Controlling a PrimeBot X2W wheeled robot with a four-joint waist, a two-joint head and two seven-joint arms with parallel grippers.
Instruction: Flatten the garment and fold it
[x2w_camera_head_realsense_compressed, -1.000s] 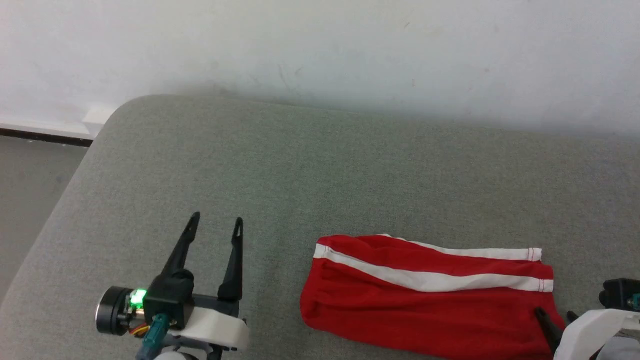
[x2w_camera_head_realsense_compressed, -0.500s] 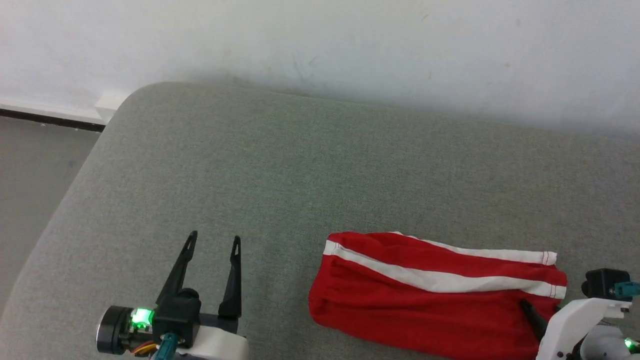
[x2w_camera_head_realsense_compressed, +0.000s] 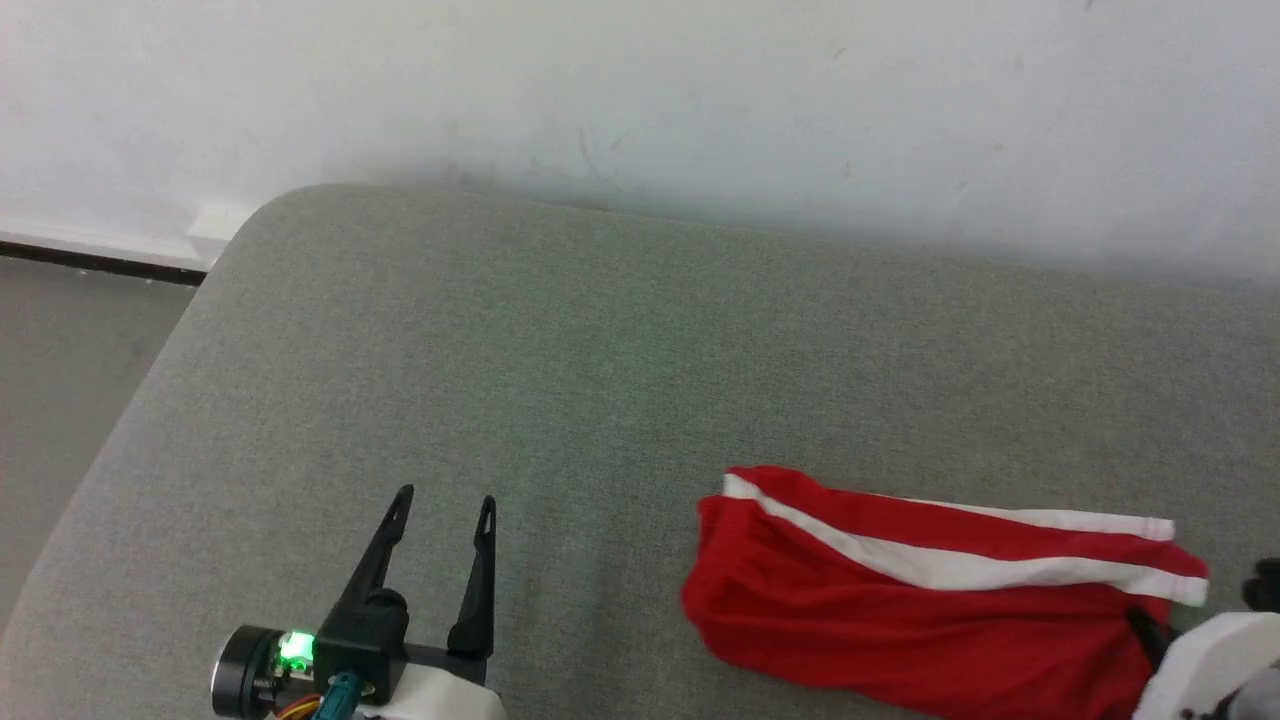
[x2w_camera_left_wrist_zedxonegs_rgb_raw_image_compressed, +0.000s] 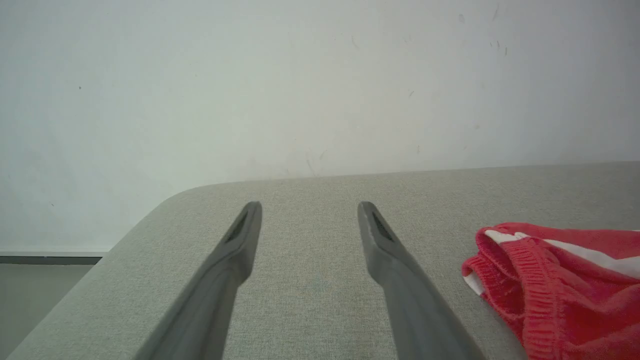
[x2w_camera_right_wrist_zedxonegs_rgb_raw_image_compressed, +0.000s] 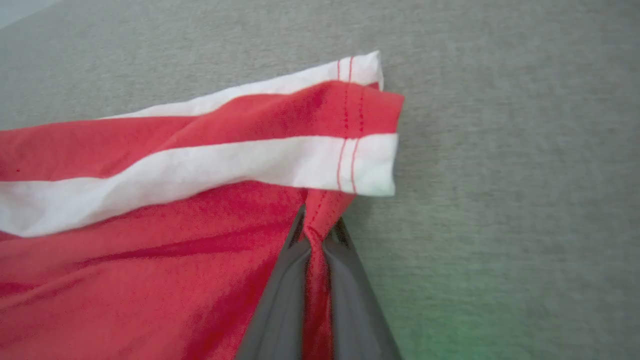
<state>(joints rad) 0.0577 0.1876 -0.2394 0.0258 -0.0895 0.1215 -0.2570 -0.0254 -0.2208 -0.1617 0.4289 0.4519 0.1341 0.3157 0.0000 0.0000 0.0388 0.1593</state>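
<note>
- right gripper (x2w_camera_right_wrist_zedxonegs_rgb_raw_image_compressed: 320, 222): jaws clenched on a pinch of red cloth at the leg hem of the garment (x2w_camera_head_realsense_compressed: 900, 610); grip sat just under the stitched end of the nearer white stripe (x2w_camera_right_wrist_zedxonegs_rgb_raw_image_compressed: 200, 170); cloth bunched into a narrow fold between the two dark fingers (x2w_camera_right_wrist_zedxonegs_rgb_raw_image_compressed: 280, 300)
- garment: lay on the grey upholstered surface (x2w_camera_head_realsense_compressed: 600, 350), close to its near edge and toward its right end; long axis ran roughly along the near edge; waistband end faced the left end, hem end faced the right end
- two white stripes ran along the garment's far side; the rest was plain red, rumpled, not flat
- waistband (x2w_camera_left_wrist_zedxonegs_rgb_raw_image_compressed: 505, 270): gathered elastic, rolled open toward the left gripper in the left wrist view
- couldn't tell whether the pinched hem was raised off the surface
- left gripper (x2w_camera_head_realsense_compressed: 445, 495): jaws released, spread wide, nothing between them; sat over the near-left part of the surface, well apart from the garment; fingers pointed toward the far edge; green light (x2w_camera_head_realsense_compressed: 292, 647) lit on its wrist
- white wall (x2w_camera_head_realsense_compressed: 640, 100) ran behind the far edge; far-left corner of the surface was rounded; floor (x2w_camera_head_realsense_compressed: 60, 350) showed past the left edge
</note>
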